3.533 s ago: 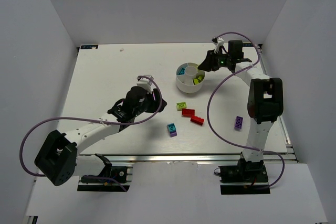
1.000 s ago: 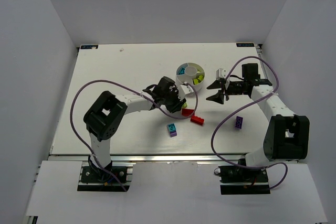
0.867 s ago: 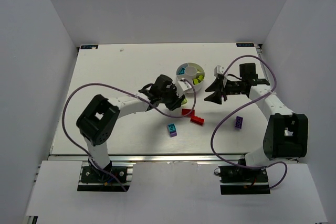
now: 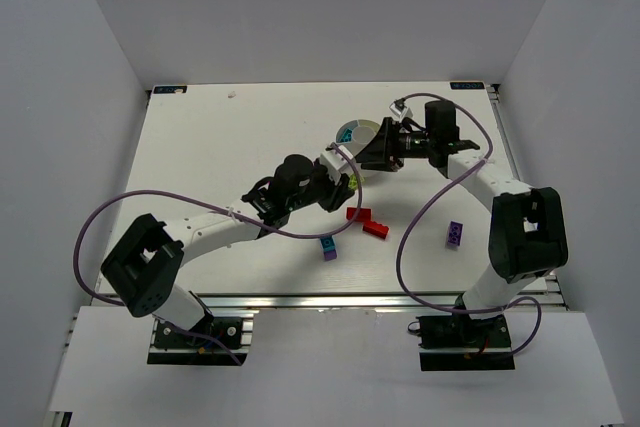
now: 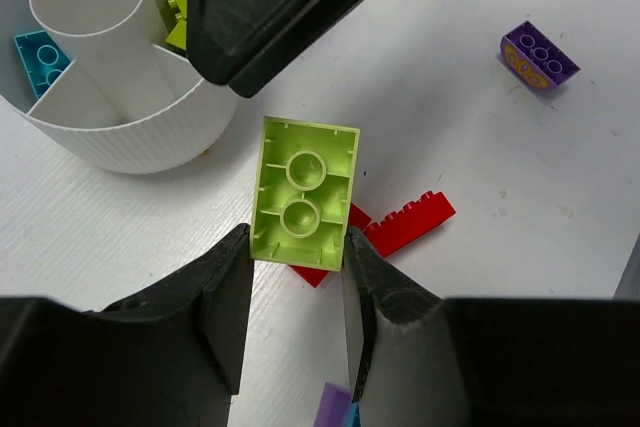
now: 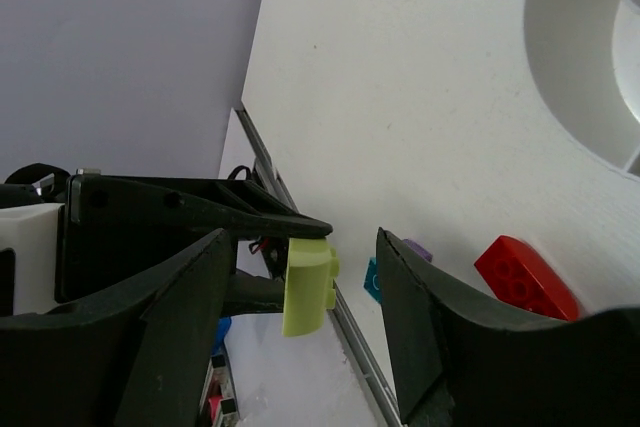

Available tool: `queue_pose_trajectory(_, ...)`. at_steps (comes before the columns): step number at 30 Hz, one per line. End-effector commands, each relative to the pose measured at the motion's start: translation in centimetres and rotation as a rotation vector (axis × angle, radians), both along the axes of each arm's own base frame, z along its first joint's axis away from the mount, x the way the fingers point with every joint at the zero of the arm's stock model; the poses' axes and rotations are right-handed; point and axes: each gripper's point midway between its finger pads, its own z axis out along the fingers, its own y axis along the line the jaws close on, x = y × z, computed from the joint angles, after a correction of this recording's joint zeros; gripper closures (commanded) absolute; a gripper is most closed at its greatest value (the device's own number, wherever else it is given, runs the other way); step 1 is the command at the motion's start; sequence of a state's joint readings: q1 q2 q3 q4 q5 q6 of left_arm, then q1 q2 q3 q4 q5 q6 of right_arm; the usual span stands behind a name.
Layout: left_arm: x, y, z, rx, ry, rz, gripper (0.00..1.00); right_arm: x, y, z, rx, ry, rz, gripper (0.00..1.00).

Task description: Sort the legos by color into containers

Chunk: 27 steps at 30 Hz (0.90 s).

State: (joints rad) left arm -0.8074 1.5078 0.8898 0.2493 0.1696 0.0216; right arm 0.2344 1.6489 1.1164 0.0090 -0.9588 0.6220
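My left gripper (image 4: 345,183) (image 5: 297,247) is shut on a lime green lego (image 5: 305,192) and holds it above the table, just in front of the white divided dish (image 4: 352,132) (image 5: 120,137). My right gripper (image 4: 373,153) (image 6: 300,247) is open, right over the dish's near side, and its fingers (image 5: 280,7) hang close above the held lego (image 6: 308,287). The dish holds a cyan lego (image 5: 40,57) and a lime one (image 5: 178,12) in separate wedges. Two red legos (image 4: 366,221) (image 5: 400,227), a cyan-and-purple lego (image 4: 328,246) and a purple lego (image 4: 455,233) (image 5: 540,55) lie on the table.
The two grippers are close together by the dish, with purple cables looping from both arms. The loose legos lie in front of the dish, between it and the table's near edge (image 4: 330,295).
My left gripper has lifted the lime lego off the table toward the dish. My right gripper has swung left from beside the dish to over its near side.
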Motion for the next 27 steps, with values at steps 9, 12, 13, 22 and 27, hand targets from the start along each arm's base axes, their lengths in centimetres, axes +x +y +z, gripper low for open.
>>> queue_pose_trajectory(9, 0.3, 0.2, 2.8, -0.047, -0.055, 0.030, 0.94, -0.8, 1.3, 0.6, -0.055, -0.016, 0.047, 0.41)
queue_pose_trajectory(12, 0.7, 0.5, 3.0, -0.039, -0.070, 0.049, 0.94, -0.8, 1.4, 0.5, -0.064, -0.008, 0.049, 0.43)
queue_pose_trajectory(13, 0.8, 0.5, 3.2, -0.039, -0.075, 0.054, 0.94, -0.9, 1.5, 0.4, -0.069, -0.004, 0.053, 0.44)
queue_pose_trajectory(22, 1.9, 0.5, 3.8, -0.025, -0.106, 0.090, 0.94, -0.8, 1.5, 0.3, -0.078, -0.001, 0.054, 0.49)
queue_pose_trajectory(27, 2.3, 0.3, 4.5, -0.033, -0.120, 0.095, 0.94, -0.9, 1.8, 0.1, -0.080, 0.004, 0.068, 0.49)
